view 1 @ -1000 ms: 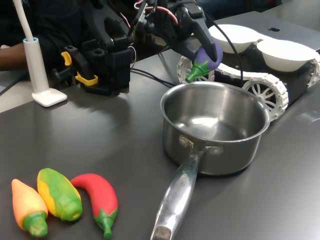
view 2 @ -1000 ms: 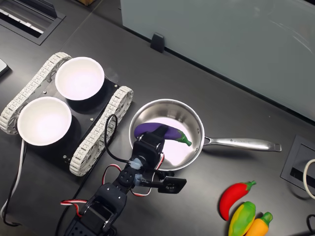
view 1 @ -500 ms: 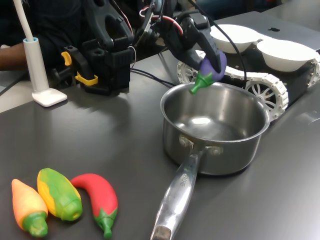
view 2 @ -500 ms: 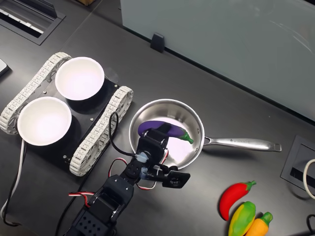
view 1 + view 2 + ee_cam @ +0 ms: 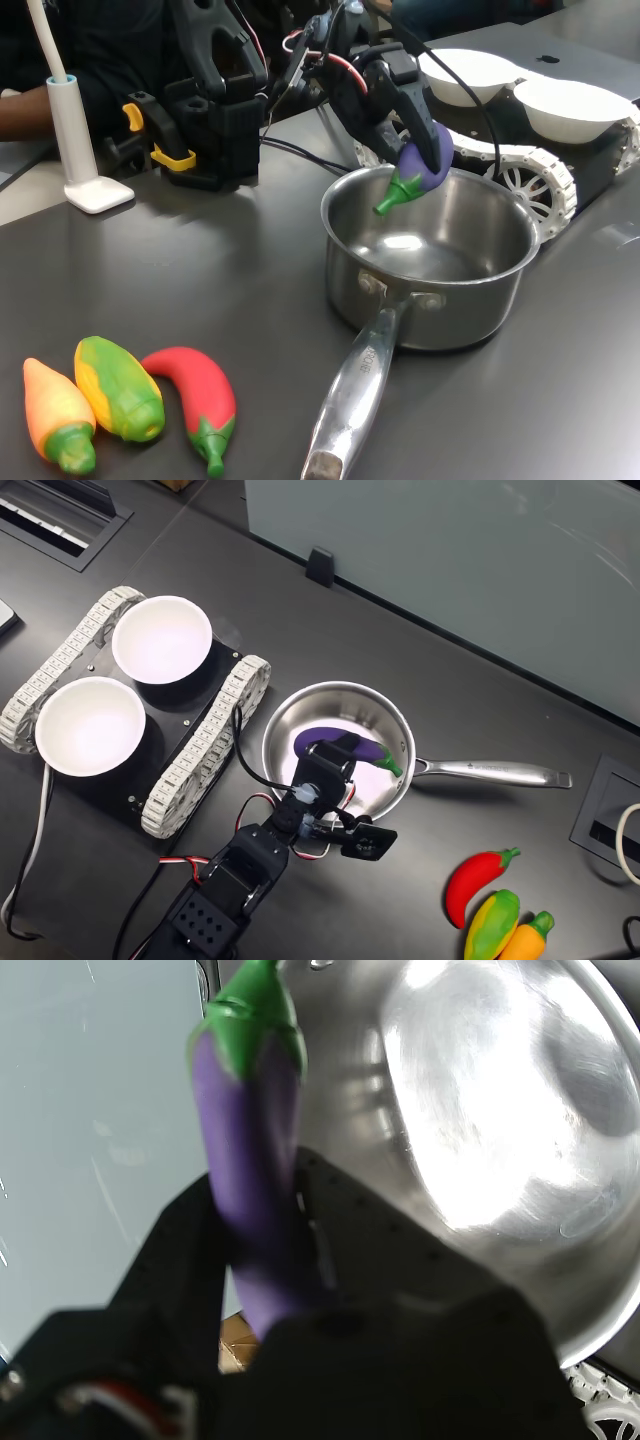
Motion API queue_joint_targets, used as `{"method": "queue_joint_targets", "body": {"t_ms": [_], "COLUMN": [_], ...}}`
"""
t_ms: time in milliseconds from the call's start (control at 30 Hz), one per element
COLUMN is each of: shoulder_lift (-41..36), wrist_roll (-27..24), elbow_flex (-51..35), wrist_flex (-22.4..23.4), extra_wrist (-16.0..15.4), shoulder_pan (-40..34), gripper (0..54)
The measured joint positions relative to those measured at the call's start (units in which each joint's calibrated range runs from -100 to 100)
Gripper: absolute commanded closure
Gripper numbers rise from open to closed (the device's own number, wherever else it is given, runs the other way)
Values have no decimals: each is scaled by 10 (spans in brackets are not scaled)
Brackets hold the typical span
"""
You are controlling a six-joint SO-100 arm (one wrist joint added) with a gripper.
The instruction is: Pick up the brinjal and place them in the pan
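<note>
Gripper (image 5: 425, 150) clamped on brinjal (image 5: 420, 168), green stem angled down, held over open mouth of pan (image 5: 520, 270) so release drops it inside; chilli (image 5: 195, 390) lies aside on table

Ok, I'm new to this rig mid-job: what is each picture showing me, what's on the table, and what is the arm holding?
It is one small robot arm. The two exterior views look from the side and from above; the wrist view looks along the arm's tool. The tool is shut on the brinjal, a purple toy, held above the open steel pan, stem downward. On the dark table lie a red chilli, a corn and an orange vegetable. Two white bowls sit on a tracked base.
</note>
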Motion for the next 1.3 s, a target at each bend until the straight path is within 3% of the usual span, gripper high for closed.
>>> {"method": "queue_joint_targets", "body": {"t_ms": [533,667,1067,1300], "shoulder_lift": [12,14,13,14], "wrist_roll": [2,4,5,13], "elbow_flex": [0,1,34,42], "wrist_flex": [-4,-10,-20,-21], "extra_wrist": [0,15,19,18], "shoulder_pan": [-15,-32,-35,-35], "gripper": [536,536,532,350]}}
